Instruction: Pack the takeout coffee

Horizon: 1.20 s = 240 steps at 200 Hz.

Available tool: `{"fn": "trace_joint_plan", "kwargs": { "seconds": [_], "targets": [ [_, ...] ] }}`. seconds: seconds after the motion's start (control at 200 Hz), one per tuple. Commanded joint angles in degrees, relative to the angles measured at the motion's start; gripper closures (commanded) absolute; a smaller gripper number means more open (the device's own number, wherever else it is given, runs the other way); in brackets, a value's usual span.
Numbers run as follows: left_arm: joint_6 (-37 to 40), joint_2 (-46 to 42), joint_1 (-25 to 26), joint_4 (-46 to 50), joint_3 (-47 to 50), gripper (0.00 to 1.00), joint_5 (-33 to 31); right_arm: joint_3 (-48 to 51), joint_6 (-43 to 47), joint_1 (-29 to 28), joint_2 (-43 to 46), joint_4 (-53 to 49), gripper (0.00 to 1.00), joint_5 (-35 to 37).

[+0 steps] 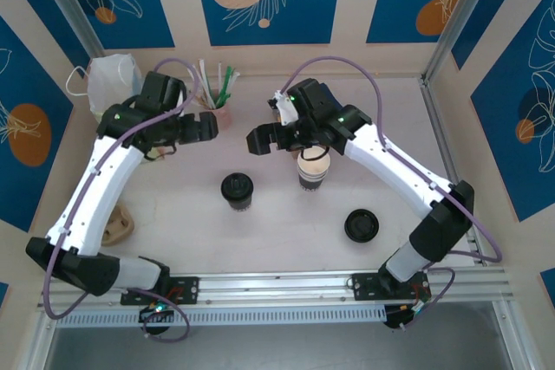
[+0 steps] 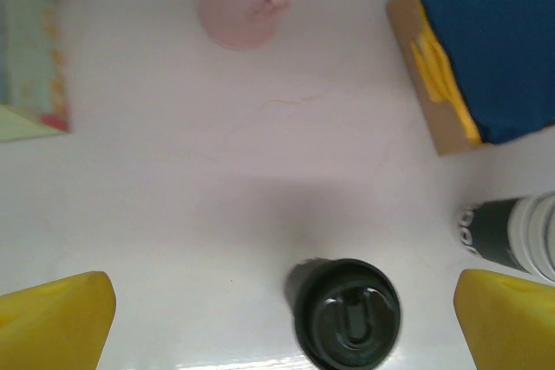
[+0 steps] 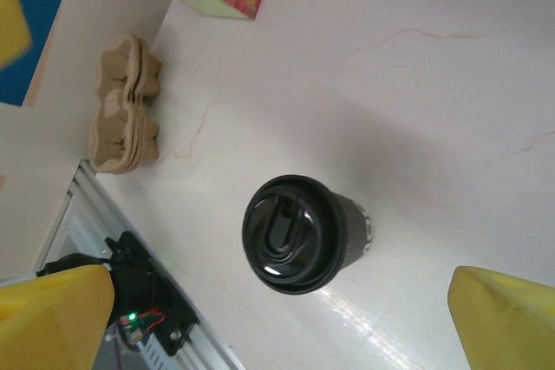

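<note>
The yellow-fingered left gripper point(image 2: 282, 322) and right gripper point(image 3: 279, 318) gape wide, empty. The small black-lidded disposable cup point(image 1: 237, 188) stands at nine o'clock from the striped paper cup point(image 1: 312, 178).

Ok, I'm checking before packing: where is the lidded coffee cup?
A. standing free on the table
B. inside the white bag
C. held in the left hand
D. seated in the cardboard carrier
A: the lidded coffee cup stands upright on the table, nothing gripping it.
</note>
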<state>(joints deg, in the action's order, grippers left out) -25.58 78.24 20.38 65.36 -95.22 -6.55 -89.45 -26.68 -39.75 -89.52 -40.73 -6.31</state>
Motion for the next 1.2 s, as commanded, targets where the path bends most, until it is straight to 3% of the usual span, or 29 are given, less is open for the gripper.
{"fn": "trace_joint_plan", "kwargs": {
  "seconds": [0.0,0.12,0.345,0.585,0.905,1.075,1.195],
  "targets": [
    [3.99,2.37,-3.14,6.82,-6.73,0.0,-7.79,2.04,-0.39,0.46,4.02,1.08,0.01,5.08],
    [6.46,5.32,-6.43,6.9,-12.35,0.02,-10.66,4.01,-0.98,0.98,6.33,1.42,0.01,4.99],
    [8.54,9.86,-14.0,2.85,-17.92,0.2,-15.38,6.54,-2.15,1.25,8.36,1.3,0.01,4.59],
    [8.13,16.52,-19.47,-2.86,-20.76,0.33,-14.03,6.2,-2.16,1.93,8.56,-0.55,0.01,4.49],
    [10.51,25.3,-23.69,-5.51,-23.46,0.36,-10.74,7.03,-3.12,3.58,8.69,-0.76,0.01,4.46],
    [12.86,28.37,-23.82,-7.19,-24.4,0.43,-6.87,7.41,-3.72,4.51,8.56,-0.58,0.01,4.28],
    [12.94,29.25,-23.86,-7.3,-24.58,0.6,-4.6,7.21,-3.92,4.96,8.35,-0.4,0.01,4.06]
  ]
}}
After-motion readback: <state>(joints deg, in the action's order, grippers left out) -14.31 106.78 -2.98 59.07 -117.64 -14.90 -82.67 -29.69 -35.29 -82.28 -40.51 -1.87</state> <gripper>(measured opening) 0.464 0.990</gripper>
